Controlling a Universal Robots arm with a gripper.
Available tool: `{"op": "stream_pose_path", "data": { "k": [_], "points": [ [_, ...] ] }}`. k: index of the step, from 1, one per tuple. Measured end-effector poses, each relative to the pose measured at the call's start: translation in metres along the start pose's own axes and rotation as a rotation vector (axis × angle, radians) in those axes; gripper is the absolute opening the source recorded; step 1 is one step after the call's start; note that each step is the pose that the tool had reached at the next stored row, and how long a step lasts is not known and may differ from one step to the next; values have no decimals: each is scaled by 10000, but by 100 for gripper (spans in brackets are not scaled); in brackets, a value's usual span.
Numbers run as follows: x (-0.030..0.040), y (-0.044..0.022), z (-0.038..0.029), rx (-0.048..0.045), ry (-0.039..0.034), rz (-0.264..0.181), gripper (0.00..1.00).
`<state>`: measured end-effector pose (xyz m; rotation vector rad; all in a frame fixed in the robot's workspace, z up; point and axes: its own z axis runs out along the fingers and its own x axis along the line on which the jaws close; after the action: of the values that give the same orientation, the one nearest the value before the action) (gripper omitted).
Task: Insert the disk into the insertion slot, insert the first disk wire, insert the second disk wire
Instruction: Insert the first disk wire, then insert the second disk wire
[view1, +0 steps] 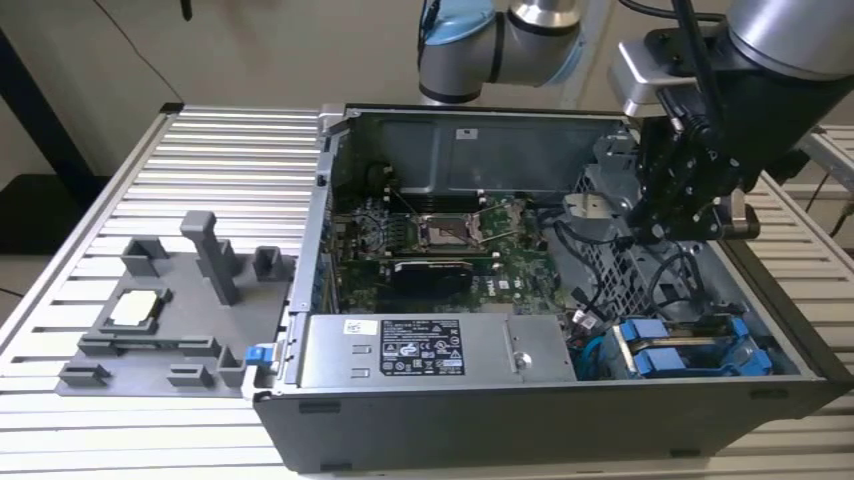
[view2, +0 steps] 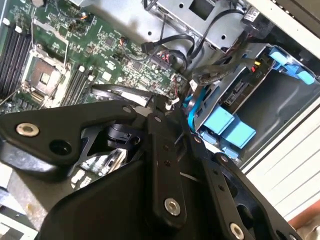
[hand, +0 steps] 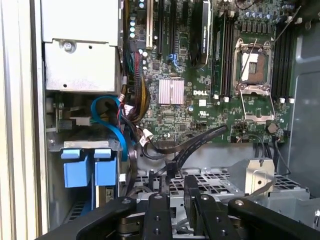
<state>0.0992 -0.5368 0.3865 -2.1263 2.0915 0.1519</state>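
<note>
My gripper (view1: 663, 232) hangs inside the open computer case (view1: 320, 300), on the exterior view's right, above a perforated metal bracket (view1: 603, 262) that stands beside the green circuit board (view1: 447, 240). My fingers (hand: 192, 200) are drawn narrow but hold nothing yet; in the second wrist view a black wire runs across the board right up to their tips. The disk (view1: 694, 355) sits in the insertion slot (view2: 280, 105), in the front corner of the case on the exterior view's right, lower in that view than my gripper and well apart from it. Its two blue tabs show side by side in both wrist views. A bright blue wire (hand: 107, 107) loops just beside the disk, among a bundle of dark cables. A grey box (view1: 420, 350) with a black-and-white sticker lies next to the slot, toward the exterior view's left. The case stands on a slatted table (view1: 227, 150), and a grey tray (view1: 134, 345) of holders rests on the table to the exterior view's left of the case.
</note>
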Motion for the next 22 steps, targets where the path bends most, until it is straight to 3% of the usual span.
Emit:
{"op": "stream_pose_path", "data": {
  "k": [14, 22],
  "points": [
    [50, 149, -6, -92, -28, -687, 27],
    [58, 213, 36, 123, -25, -1002, 27]
  ]
}}
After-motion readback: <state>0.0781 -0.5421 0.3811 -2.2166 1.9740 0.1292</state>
